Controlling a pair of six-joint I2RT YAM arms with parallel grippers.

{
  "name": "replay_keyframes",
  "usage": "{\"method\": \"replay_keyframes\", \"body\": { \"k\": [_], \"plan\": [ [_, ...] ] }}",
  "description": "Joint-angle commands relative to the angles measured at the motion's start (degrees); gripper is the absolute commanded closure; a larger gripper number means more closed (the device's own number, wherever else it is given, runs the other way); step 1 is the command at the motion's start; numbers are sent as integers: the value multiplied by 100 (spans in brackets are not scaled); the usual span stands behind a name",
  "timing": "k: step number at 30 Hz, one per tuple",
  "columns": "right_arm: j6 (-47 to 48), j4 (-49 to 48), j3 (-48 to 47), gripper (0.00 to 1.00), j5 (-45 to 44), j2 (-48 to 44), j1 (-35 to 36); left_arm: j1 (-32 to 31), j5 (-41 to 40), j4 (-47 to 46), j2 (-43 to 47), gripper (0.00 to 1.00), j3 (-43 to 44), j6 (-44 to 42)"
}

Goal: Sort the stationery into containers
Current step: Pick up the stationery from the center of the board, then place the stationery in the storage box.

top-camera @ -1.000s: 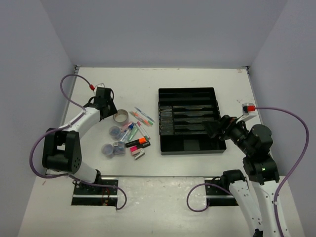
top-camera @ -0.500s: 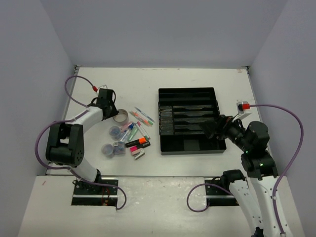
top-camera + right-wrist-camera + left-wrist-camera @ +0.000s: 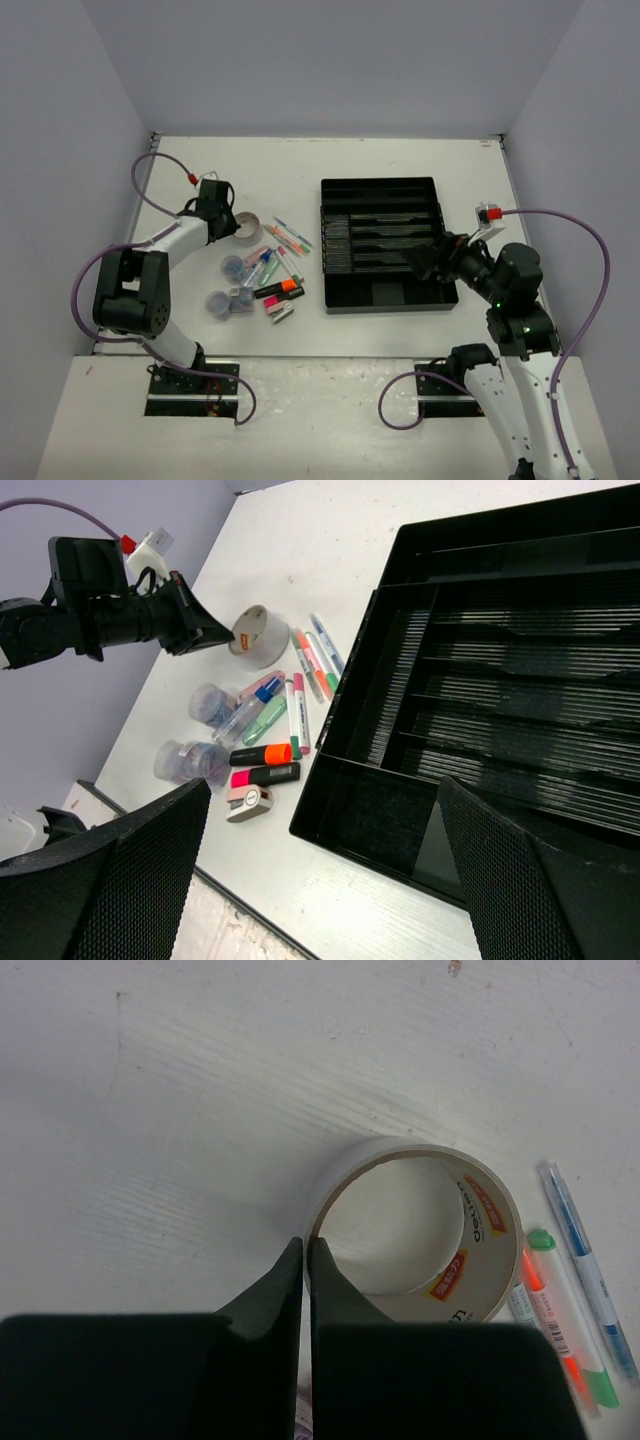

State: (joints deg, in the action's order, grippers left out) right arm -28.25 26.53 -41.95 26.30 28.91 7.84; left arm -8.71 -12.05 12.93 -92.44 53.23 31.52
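Left gripper is pressed together on the tan tape roll, with the roll's thin wall pinched between its fingertips at the ring's rim. The roll is in the left half of the table, nearer the left edge than the right, at the far end of the loose stationery. From the right wrist view it looks tipped off flat; whether it touches the table I cannot tell. Just beside it on the right lie thin coloured pens. Toward the near edge are clear tubs, a blue-capped bottle, an orange highlighter, a pink highlighter and a small white block. The black organiser tray sits in the right half of the table, apart from the cluster, and its long slots and the wider near section show no items. Right gripper hangs over the tray's right side, about midway between its far and near edges, with its fingers spread wide, holding nothing.
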Motion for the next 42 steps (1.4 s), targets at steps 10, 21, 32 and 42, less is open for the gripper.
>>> {"method": "replay_keyframes", "body": {
  "k": [10,21,32,42],
  "plan": [
    [85,-269,11,1,315,106,16,-197,-402,36,412,100,25,-164],
    [70,-272,-672,5,-310,1142,1219,-1291,-1063,584,1483,100,419,-339],
    [-139,61,-2008,25,-3264,3382,3360,-3343,-278,335,2248,100,480,-770],
    [-277,-418,-2198,53,-3711,4235,3978,-3987,-313,313,2262,100,460,-658]
  ]
}}
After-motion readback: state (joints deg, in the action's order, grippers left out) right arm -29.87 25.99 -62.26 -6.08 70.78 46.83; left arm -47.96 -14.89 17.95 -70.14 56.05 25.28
